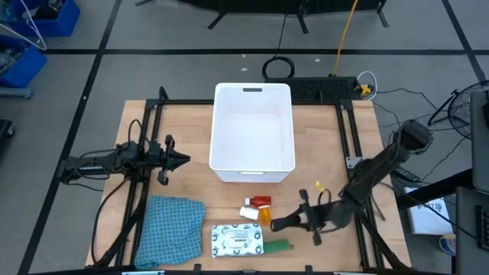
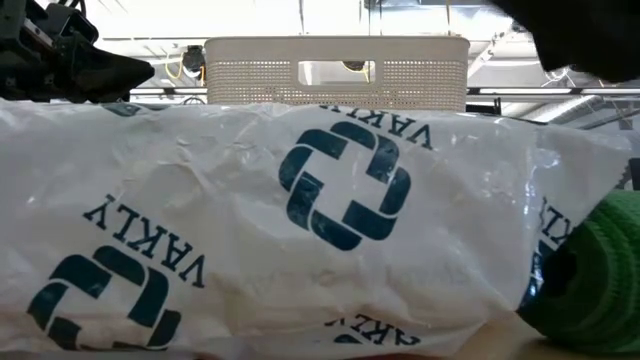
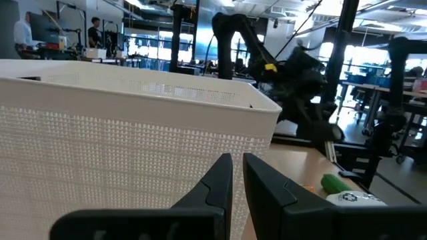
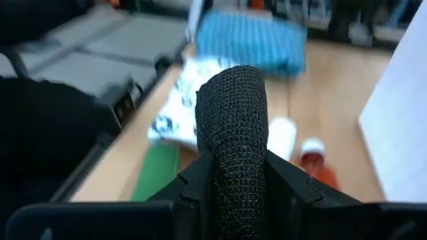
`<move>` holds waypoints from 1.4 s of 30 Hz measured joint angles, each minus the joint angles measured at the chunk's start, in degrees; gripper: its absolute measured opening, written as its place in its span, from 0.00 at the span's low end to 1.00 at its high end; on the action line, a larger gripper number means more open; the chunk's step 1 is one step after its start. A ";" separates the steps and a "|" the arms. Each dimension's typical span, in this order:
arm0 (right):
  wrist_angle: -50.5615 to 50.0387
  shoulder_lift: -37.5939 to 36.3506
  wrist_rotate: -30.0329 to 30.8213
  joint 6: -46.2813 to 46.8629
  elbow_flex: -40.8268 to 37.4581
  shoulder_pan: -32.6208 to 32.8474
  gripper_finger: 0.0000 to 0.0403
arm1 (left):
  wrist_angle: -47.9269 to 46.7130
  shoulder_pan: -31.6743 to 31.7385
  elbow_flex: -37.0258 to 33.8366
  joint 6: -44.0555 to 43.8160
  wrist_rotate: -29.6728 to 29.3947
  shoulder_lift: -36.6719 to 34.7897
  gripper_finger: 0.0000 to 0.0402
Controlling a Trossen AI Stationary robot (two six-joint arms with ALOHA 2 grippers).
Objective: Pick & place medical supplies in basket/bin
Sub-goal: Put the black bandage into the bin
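The right pincer (image 4: 235, 177) is clenched on a black oblong roll (image 4: 233, 127) with a woven, bandage-like texture; in the right wrist view the roll stands up between the two dark fingers (image 4: 193, 183), which press against its sides. From above, this pincer (image 1: 276, 224) moves well above the near right part of the wooden surface (image 1: 321, 145), just beside the cluster of remaining supplies. Those lie near the front edge: a flat white packet with green-black print (image 1: 238, 240), a green oblong (image 1: 276, 246) touching or just beside the packet's right end, a small white piece (image 1: 248, 211) and an orange-red piece (image 1: 263, 202) between the packet and the bin. A teal-blue cloth (image 1: 170, 229) lies crumpled to the left of the packet. The white bin (image 1: 253, 134) stands in the middle of the surface, farther back, and its inside looks bare. The left pincer (image 1: 183, 160) hangs just left of the bin, near its side wall, with its fingers (image 3: 217, 183) drawn nearly together and nothing between them; its wrist view looks along the bin's perforated wall (image 3: 120, 147). In the low view the printed packet (image 2: 300, 220) fills most of the sight, with the green oblong (image 2: 595, 270) at its right and the bin's handle slot (image 2: 335, 72) behind.
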 joint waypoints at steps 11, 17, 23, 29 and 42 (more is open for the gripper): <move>1.12 -14.05 -5.87 -19.22 6.58 -4.80 0.23 | 0.04 0.01 0.00 -0.07 0.00 0.00 0.10; -24.80 -15.08 -1.95 -19.12 23.64 -16.44 0.23 | 0.26 0.00 0.00 -0.10 -0.04 0.00 0.10; -36.29 -13.90 -12.40 -19.40 34.71 -33.40 0.23 | 0.25 -0.01 0.00 -0.22 -0.31 0.00 0.10; -47.61 -6.36 -23.20 -22.69 44.64 -49.22 0.23 | 1.98 0.00 0.00 -0.22 -0.50 -0.01 0.10; -56.70 15.52 -34.95 -34.93 53.87 -66.56 0.23 | 1.83 -0.01 0.00 -0.98 -0.54 0.00 0.10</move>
